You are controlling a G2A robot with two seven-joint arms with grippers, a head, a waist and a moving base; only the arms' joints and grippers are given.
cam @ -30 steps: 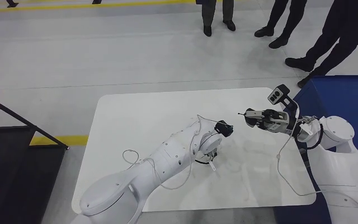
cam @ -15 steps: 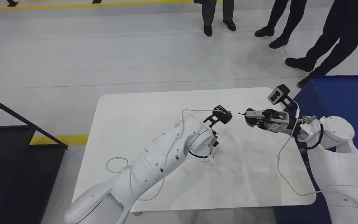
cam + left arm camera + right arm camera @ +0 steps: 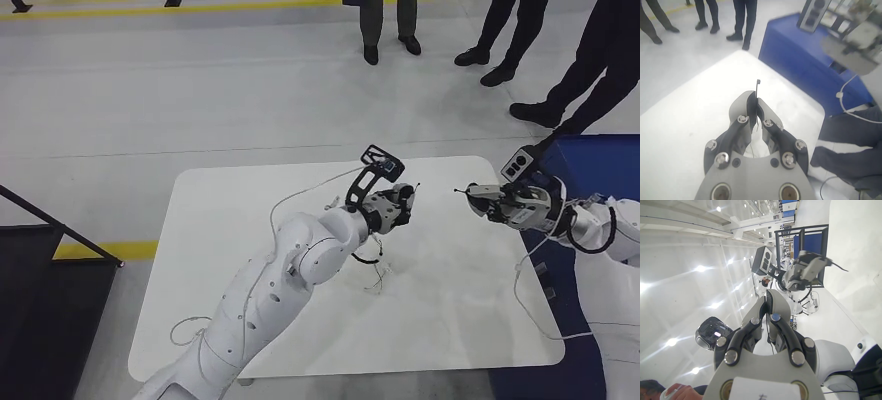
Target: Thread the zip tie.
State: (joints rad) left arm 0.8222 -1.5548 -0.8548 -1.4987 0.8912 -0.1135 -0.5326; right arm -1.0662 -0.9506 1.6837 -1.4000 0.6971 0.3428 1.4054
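My left gripper (image 3: pixel 755 98) is shut on a thin black zip tie (image 3: pixel 757 89), whose small square head sticks out past the fingertips while the short tail hangs between the fingers. In the top view this gripper (image 3: pixel 405 200) is held above the far middle of the white table (image 3: pixel 230 230), with the zip tie (image 3: pixel 415 188) pointing right. My right gripper (image 3: pixel 470 192) faces it from the right, a short gap away, shut on a thin dark strip (image 3: pixel 458 190) that pokes out toward the left one. The right wrist view shows its own fingers (image 3: pixel 770 302) closed, and the left gripper (image 3: pixel 810 266) farther off.
A loose white cable (image 3: pixel 375 275) runs along the left arm. A blue cabinet (image 3: pixel 590 160) stands just past the table's right edge. Several people stand on the floor beyond the far edge.
The left arm swung up and toward the far side, turning its gripper to point right. The right gripper drew back to the right, widening the gap between them.
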